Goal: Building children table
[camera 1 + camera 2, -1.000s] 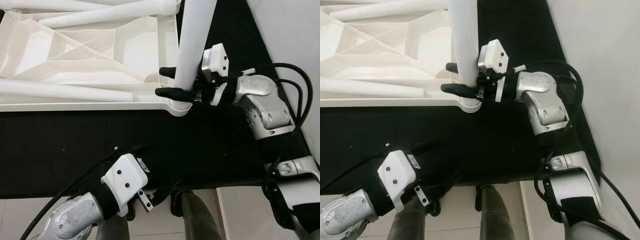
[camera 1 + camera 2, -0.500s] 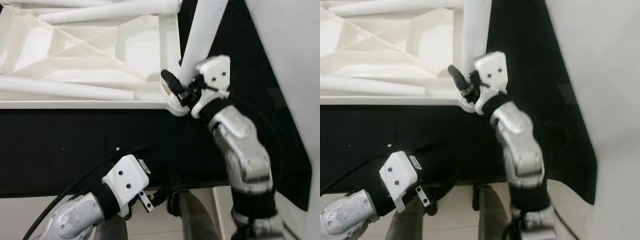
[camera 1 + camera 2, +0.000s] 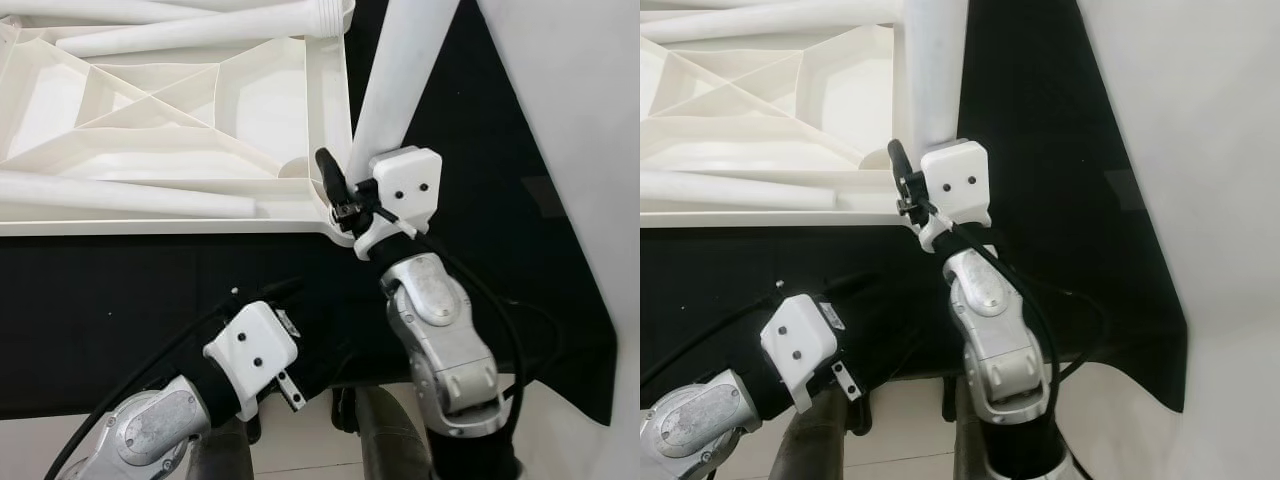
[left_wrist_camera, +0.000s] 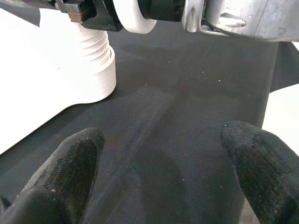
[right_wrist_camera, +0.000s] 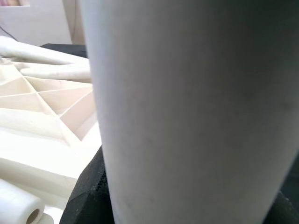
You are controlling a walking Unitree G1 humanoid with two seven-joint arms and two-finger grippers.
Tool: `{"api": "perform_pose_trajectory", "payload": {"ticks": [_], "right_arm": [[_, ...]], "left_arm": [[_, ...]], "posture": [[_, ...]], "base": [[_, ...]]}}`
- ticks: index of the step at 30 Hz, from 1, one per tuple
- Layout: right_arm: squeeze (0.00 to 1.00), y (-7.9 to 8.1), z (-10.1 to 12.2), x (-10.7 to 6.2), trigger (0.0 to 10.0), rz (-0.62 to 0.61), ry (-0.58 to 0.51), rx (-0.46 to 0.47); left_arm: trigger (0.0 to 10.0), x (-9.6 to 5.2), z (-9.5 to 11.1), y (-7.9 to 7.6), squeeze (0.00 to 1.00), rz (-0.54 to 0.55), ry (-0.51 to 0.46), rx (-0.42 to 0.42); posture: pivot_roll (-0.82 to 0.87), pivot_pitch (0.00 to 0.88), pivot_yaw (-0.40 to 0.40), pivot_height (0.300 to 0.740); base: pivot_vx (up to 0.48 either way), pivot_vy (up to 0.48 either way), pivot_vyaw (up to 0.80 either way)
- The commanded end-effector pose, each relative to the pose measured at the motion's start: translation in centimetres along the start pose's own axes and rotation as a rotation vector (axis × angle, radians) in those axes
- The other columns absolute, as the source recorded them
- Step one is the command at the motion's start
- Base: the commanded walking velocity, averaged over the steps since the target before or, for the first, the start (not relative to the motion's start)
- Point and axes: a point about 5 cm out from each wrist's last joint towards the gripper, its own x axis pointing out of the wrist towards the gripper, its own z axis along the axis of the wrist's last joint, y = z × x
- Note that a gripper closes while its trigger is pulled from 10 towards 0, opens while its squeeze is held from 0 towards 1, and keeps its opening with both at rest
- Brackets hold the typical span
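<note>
The white children's table top (image 3: 150,228) lies upside down on a black mat (image 3: 110,300). A white table leg (image 3: 400,70) stands in the threaded socket (image 4: 96,60) at its near right corner, leaning slightly right. My right gripper (image 3: 345,190) is shut on the leg just above the socket; in the right wrist view the leg (image 5: 196,112) sits close up between the black fingers (image 5: 86,198). My left gripper (image 4: 163,172) hangs open low over the mat, short of that corner, holding nothing.
Three loose white legs lie on the table top: one along the near side (image 3: 130,195), two at the far edge (image 3: 200,30). The mat ends in a slanted edge at the right, beside a pale floor (image 3: 580,120). My own legs (image 3: 390,440) stand at the mat's near edge.
My right arm has swung from the right side round to the near side of the leg, still gripping it at the socket. The left arm has barely moved.
</note>
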Motion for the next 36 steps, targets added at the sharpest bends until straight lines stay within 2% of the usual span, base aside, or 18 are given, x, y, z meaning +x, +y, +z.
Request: {"api": "perform_pose_trajectory", "payload": {"ticks": [1,7,13,15,16,17,18,19,21,22,24,25,28,30,31,33,34,36], "right_arm": [[0.00,-0.6,-3.8,-0.9,10.0,-0.079,0.215,-0.029],[0.00,-0.8,-3.9,-0.8,10.0,-0.123,0.223,-0.010],[0.00,-0.5,-3.9,-0.7,10.0,-0.109,0.228,0.005],[0.00,-0.5,-3.6,-0.6,10.0,-0.079,0.194,-0.003],[0.77,-0.5,-3.4,-0.5,10.0,-0.063,0.179,0.011],[0.77,-0.5,-3.3,-0.5,10.0,-0.052,0.171,0.022],[1.00,-0.6,-3.0,-0.4,10.0,-0.053,0.155,0.029],[1.00,-0.6,-3.0,-0.4,10.0,-0.053,0.155,0.029],[1.00,-0.7,-1.9,0.0,10.0,-0.009,0.082,0.087],[0.75,-0.5,-0.8,0.4,10.0,0.049,0.011,0.115],[0.75,-0.3,0.0,0.5,10.0,0.090,-0.036,0.131],[0.00,-0.3,0.7,0.7,10.0,0.126,-0.075,0.112],[0.00,-0.7,1.8,1.4,10.0,0.204,-0.134,0.088],[0.00,-1.5,3.0,2.3,10.0,0.318,-0.194,0.083],[0.00,-1.5,3.0,2.3,10.0,0.318,-0.194,0.083],[0.00,-2.1,3.8,3.1,10.0,0.492,-0.225,0.062],[0.00,-2.1,3.8,3.1,10.0,0.492,-0.225,0.062],[0.00,-2.7,4.1,3.7,10.0,0.659,-0.225,0.016]], "left_arm": [[10.0,0.0,-0.4,-0.5,0.00,-0.013,0.009,-0.016],[10.0,0.1,-0.6,-0.3,0.00,-0.014,0.008,-0.009],[10.0,0.3,-0.5,-0.1,0.00,-0.017,0.000,-0.001],[10.0,0.3,-0.6,-0.1,0.00,-0.017,0.000,0.002],[10.0,0.3,-0.6,0.0,0.00,-0.017,0.000,0.002],[10.0,0.3,-0.6,0.0,0.00,-0.017,-0.001,0.002],[10.0,0.4,-0.6,0.0,0.00,-0.017,-0.002,0.002],[10.0,0.4,-0.6,0.0,0.00,-0.017,-0.002,0.002],[10.0,0.4,-0.6,-0.1,0.00,-0.016,-0.006,0.001],[10.0,0.4,-0.6,-0.1,0.00,-0.015,-0.008,0.001],[10.0,0.4,-0.6,-0.1,0.00,-0.015,-0.009,0.000],[10.0,0.4,-0.6,-0.1,0.00,-0.015,-0.010,0.000],[10.0,0.5,-0.6,-0.1,0.00,-0.017,-0.012,-0.001],[10.0,0.6,-0.7,-0.2,0.00,-0.018,-0.014,-0.001],[10.0,0.6,-0.7,-0.2,0.00,-0.018,-0.014,-0.001],[10.0,0.6,-0.7,-0.2,0.00,-0.018,-0.016,0.000],[10.0,0.6,-0.7,-0.2,0.00,-0.018,-0.016,0.000],[10.0,0.7,-0.7,-0.1,0.00,-0.016,-0.017,0.001]], "posture": [[0.08,0.467,-0.036,0.740],[0.07,0.457,-0.029,0.740],[0.07,0.451,-0.027,0.740],[0.07,0.449,-0.026,0.740],[0.07,0.447,-0.026,0.740],[0.07,0.447,-0.026,0.740],[0.07,0.447,-0.026,0.740],[0.07,0.447,-0.026,0.740],[0.06,0.445,-0.027,0.740],[0.06,0.444,-0.027,0.740],[0.06,0.444,-0.027,0.740],[0.06,0.443,-0.028,0.740],[0.06,0.440,-0.031,0.740],[0.06,0.436,-0.033,0.740],[0.06,0.436,-0.033,0.740],[0.06,0.434,-0.036,0.740],[0.06,0.434,-0.036,0.740],[0.07,0.428,-0.042,0.740]], "base": [[0.000,0.000,0.00],[0.000,0.000,0.00],[0.000,0.000,0.00],[0.000,0.000,0.00],[0.000,0.000,0.00],[0.000,0.000,0.00],[0.000,0.000,0.00],[0.000,0.000,0.00],[0.000,0.000,0.00],[0.000,0.000,0.00],[0.000,0.000,0.00],[0.000,0.000,0.00],[0.000,0.000,0.00],[0.000,0.000,0.00],[0.000,0.000,0.00],[0.000,0.000,0.00],[0.000,0.000,0.00],[0.000,0.000,0.00]]}}
